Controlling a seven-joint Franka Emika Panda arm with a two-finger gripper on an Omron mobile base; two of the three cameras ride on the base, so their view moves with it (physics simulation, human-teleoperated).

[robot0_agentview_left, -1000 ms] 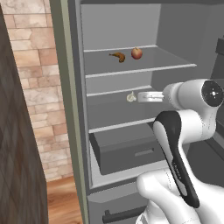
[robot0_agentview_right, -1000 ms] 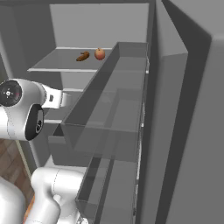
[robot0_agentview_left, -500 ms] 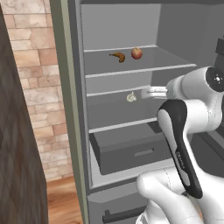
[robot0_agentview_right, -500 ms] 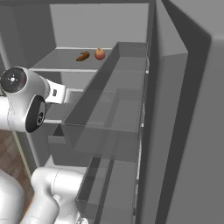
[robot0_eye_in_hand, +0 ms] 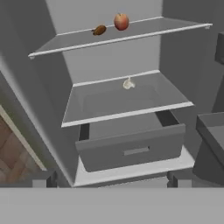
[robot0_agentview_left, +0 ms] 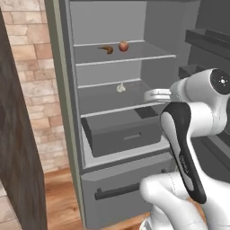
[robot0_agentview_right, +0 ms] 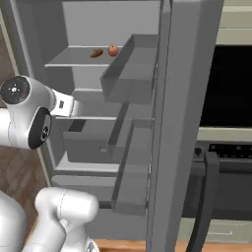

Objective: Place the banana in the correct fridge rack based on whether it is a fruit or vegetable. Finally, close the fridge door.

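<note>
While the banana (robot0_agentview_left: 107, 49) is lying on the fridge rack (robot0_agentview_left: 134, 57) beside the apple (robot0_agentview_left: 123, 46), the empty fingers (robot0_eye_in_hand: 109, 181) are standing wide open, facing the fridge door's (robot0_agentview_right: 179, 123) opening from outside.

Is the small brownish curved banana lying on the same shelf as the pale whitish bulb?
No, the small brownish curved banana lies on the uppermost grey shelf beside the round red apple, while the pale whitish bulb sits one shelf lower.

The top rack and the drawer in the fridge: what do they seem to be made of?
Rack: looks like thin, smooth grey plastic or frosted glass, with a paler front edge; the look leaves it open. Drawer: opaque matte grey, probably plastic, box-shaped with a recessed handle.
</note>
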